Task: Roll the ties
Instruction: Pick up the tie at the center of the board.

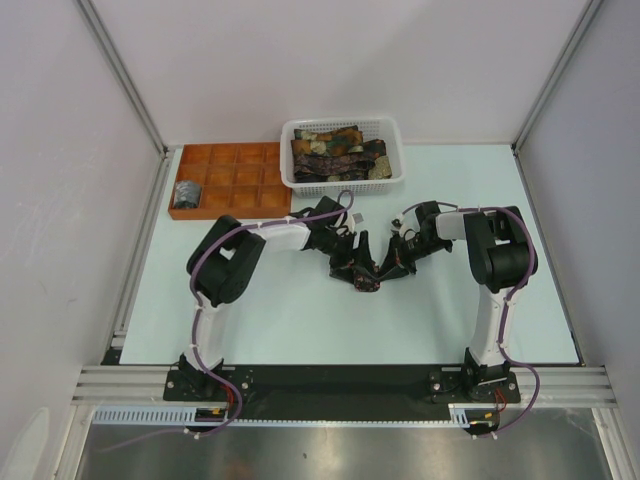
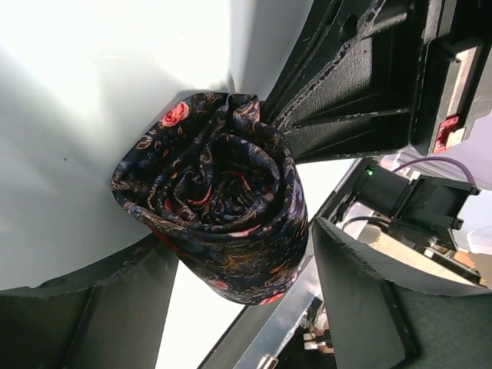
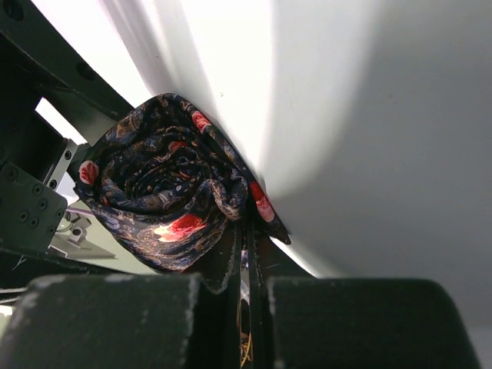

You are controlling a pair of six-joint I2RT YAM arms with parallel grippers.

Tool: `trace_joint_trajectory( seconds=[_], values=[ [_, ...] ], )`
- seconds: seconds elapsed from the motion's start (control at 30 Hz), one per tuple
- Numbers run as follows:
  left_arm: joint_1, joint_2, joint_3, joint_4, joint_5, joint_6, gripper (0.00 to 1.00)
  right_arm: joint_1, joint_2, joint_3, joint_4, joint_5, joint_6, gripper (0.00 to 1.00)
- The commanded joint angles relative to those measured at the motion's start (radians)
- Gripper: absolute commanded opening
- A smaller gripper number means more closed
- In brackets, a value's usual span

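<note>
A dark tie with pink-red marks is wound into a roll just above the table, between both grippers. In the left wrist view the roll shows its spiral end. My left gripper is open and straddles it: one finger lies against the roll and the other finger stands a little off it. In the right wrist view my right gripper is shut on the roll's outer fabric, which is pinched between its fingertips. In the top view the left gripper and right gripper face each other.
A white mesh basket at the back holds several more patterned ties. Left of it sits an orange compartment tray with one dark roll in a left cell. Grey walls close in both sides.
</note>
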State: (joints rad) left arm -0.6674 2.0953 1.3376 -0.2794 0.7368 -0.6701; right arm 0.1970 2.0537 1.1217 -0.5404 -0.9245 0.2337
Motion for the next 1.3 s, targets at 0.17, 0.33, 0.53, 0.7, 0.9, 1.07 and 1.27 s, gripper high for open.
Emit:
trace_joint_trajectory(
  seconds=[0.17, 0.33, 0.53, 0.7, 0.9, 1.07, 1.27],
  values=[
    [-0.021, 0.045, 0.044, 0.082, -0.036, -0.026, 0.68, 0.044, 0.045, -0.046, 0.017, 0.211, -0.036, 0.0],
    [-0.021, 0.055, 0.043, 0.074, -0.059, -0.026, 0.52, 0.056, 0.039, -0.045, 0.019, 0.184, -0.039, 0.0],
    [-0.023, 0.043, 0.028, 0.056, -0.091, 0.004, 0.08, 0.053, 0.019, -0.045, 0.019, 0.151, -0.046, 0.0],
    [-0.018, 0.034, 0.041, 0.02, -0.097, 0.05, 0.0, 0.042, 0.0, -0.03, 0.011, 0.135, -0.054, 0.0],
    [-0.005, 0.003, 0.029, 0.002, -0.093, 0.098, 0.0, -0.001, -0.029, -0.005, -0.015, 0.102, -0.074, 0.08],
    [0.012, -0.021, 0.029, -0.015, -0.096, 0.139, 0.0, -0.036, -0.043, 0.032, -0.041, 0.076, -0.076, 0.32],
    [0.031, -0.061, 0.026, -0.04, -0.105, 0.178, 0.0, -0.062, -0.067, 0.079, -0.073, 0.062, -0.094, 0.55]
  ],
)
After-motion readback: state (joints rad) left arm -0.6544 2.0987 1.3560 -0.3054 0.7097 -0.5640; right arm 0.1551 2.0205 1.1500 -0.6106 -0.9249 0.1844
